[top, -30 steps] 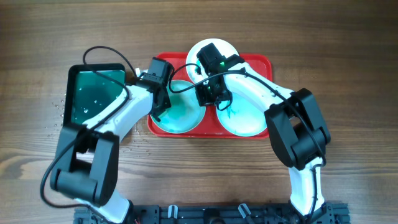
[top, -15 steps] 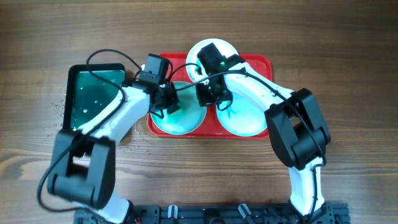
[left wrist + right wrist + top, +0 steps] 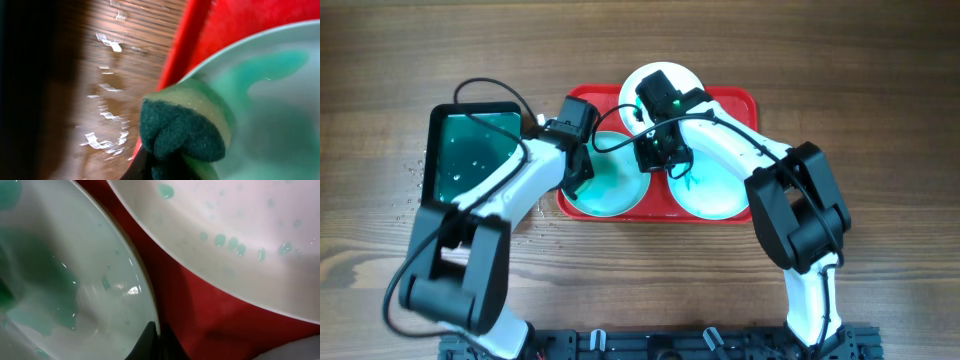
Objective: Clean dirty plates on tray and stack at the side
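The red tray (image 3: 740, 100) holds three plates. The left aqua plate (image 3: 610, 190) is smeared with teal-green. My left gripper (image 3: 578, 170) is shut on a green sponge (image 3: 182, 132) that presses on this plate's left rim (image 3: 260, 100). My right gripper (image 3: 655, 150) is shut on the right rim of the same plate (image 3: 75, 295), one finger on each side of its edge. The white plate (image 3: 692, 78) at the back carries green drops (image 3: 225, 240). The right aqua plate (image 3: 715, 190) has a small teal smear.
A dark green tray (image 3: 470, 150) holding wet liquid stands left of the red tray. Water drops lie on the wooden table (image 3: 105, 85) beside the red tray's left rim (image 3: 175, 55). Both arms cross over the red tray.
My left gripper with the sponge swung right over the aqua plate, then came back to the plate's left rim. The right arm has not moved.
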Controlling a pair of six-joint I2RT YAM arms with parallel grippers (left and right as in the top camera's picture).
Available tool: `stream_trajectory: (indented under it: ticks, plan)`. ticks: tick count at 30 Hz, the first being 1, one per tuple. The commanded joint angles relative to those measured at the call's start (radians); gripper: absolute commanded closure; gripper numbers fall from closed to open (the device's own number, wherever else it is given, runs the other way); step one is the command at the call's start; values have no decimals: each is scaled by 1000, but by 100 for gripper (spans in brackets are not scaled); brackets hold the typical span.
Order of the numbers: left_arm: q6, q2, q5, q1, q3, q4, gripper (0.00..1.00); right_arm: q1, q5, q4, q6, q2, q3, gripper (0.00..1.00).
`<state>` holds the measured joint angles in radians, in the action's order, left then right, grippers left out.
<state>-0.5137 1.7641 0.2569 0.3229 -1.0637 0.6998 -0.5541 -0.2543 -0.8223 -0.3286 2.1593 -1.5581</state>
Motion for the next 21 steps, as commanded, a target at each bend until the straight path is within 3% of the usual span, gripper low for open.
stream_trajectory:
  ticks: [1, 6, 11, 21]
  plan:
    - [-18, -148, 168, -18, 14, 35, 96, 7, 31, -18, 3, 24, 7, 96]
    - [-23, -332, 47, -26, 14, 43, 96, 7, 31, -32, -12, -8, -6, 96]
    - [-142, -481, 23, -93, 14, 85, 96, 7, 51, -84, -9, -67, -64, 96]
    - [-232, -595, 20, -365, 15, 232, 96, -61, 540, -314, -11, -241, -220, 96]
